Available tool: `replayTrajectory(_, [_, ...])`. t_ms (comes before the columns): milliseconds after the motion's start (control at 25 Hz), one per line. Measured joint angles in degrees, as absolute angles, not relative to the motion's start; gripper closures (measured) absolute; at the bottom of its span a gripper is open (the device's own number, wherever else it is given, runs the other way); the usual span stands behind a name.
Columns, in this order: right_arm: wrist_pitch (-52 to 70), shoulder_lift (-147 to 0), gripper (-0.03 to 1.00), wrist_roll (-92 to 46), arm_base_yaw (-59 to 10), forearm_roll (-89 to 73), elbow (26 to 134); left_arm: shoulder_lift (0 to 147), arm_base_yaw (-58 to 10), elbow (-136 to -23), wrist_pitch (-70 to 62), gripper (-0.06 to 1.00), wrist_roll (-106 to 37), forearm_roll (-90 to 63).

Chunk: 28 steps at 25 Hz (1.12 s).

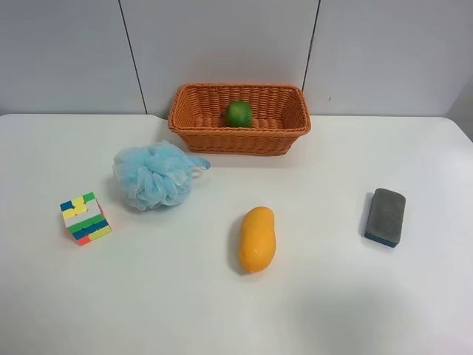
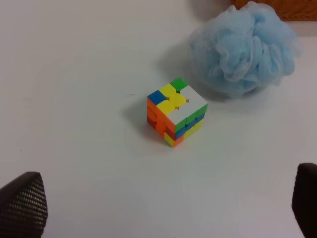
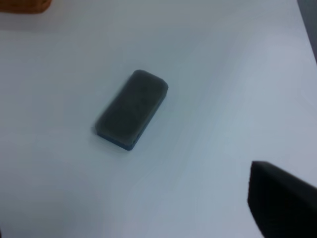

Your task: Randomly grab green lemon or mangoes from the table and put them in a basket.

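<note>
Green lemon (image 1: 239, 113) sits inside the wicker basket (image 1: 192, 124) at the far edge of the white surface (image 1: 332, 296); the mango (image 1: 257, 238) lies on its side out in the open middle, well apart from the basket. Left claw (image 2: 163, 208) is released, fingertips (image 2: 22, 204) spread wide over bare surface near a colour cube (image 2: 175, 111) and a blue mesh pouf (image 2: 245, 48). Right claw: only one dark finger (image 3: 280, 201) shows, beside a grey eraser block (image 3: 132, 109), so its state cannot be told.
</note>
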<state>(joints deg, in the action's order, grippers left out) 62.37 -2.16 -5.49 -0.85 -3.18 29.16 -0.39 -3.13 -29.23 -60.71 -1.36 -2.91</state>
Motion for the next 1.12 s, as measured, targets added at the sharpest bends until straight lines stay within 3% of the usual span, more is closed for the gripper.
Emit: replayTrajectory(1120, [61.16,0.16,-0.03,-5.47,-0.49,-3.08,27.71,-0.39,-3.13,-29.23,-60.71,-0.05,-1.36,-2.91])
